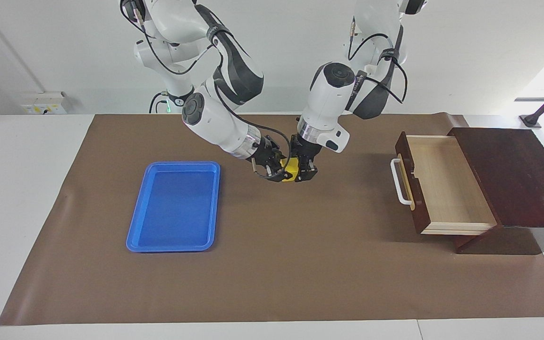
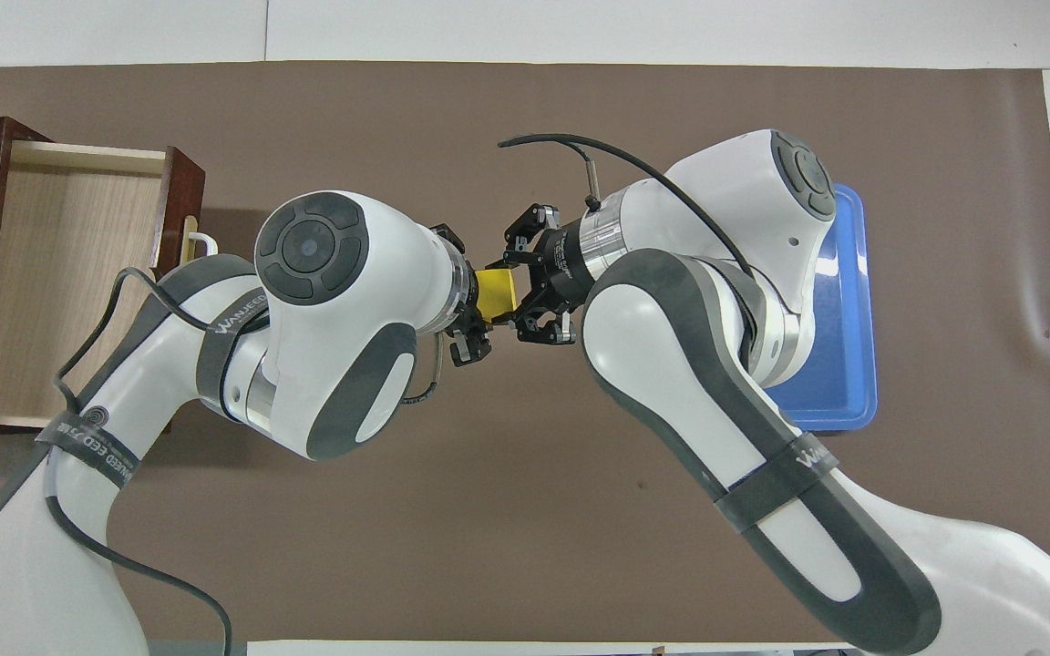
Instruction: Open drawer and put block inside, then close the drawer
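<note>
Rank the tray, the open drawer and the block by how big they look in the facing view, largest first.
1. Tray and drawer: they look about alike, so I won't rank one above the other.
2. Block: clearly the smallest, mostly hidden between the two grippers over the middle of the mat.
</note>
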`<state>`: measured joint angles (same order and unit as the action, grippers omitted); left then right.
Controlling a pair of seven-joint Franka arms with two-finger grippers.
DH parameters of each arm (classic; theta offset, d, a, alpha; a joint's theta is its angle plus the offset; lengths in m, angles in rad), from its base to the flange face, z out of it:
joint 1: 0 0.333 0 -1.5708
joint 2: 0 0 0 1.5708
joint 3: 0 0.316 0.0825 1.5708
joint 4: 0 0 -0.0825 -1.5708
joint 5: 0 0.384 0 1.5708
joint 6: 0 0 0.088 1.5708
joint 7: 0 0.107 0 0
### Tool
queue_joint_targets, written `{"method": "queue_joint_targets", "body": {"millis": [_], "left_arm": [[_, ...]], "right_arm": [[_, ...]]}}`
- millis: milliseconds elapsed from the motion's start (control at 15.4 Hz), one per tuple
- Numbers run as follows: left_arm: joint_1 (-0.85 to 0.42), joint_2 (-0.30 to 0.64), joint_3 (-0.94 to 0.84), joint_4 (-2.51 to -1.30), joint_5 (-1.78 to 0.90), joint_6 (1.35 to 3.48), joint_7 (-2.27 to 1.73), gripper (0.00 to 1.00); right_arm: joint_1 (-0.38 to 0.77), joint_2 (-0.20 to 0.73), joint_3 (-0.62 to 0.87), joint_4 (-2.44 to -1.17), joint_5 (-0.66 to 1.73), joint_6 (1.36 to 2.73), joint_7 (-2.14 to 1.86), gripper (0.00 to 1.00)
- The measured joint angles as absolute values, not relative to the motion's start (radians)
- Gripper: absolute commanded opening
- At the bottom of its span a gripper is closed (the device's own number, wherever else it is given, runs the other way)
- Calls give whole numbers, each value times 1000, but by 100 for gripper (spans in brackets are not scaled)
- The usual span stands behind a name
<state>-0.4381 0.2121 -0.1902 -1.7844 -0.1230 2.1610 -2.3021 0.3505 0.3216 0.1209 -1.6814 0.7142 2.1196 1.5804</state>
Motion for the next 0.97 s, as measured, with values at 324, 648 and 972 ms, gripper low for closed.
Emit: {"method": "queue_joint_targets", "body": {"millis": [324,648,972], "left_arm": [[-438,212,-190,-1784,-123,2161,-2301,0],[-438,211,-181,-1784,-123,2150,-2284,0],[-227,167,-154,-1753,-123,2002,-1955,0]], "right_arm": [[350,321,121,-1681,714,2119,1580,99],[346,318,113,-1678,725,2119,1598,100],[295,297,104,-1673,725,2063,1596,100]]}}
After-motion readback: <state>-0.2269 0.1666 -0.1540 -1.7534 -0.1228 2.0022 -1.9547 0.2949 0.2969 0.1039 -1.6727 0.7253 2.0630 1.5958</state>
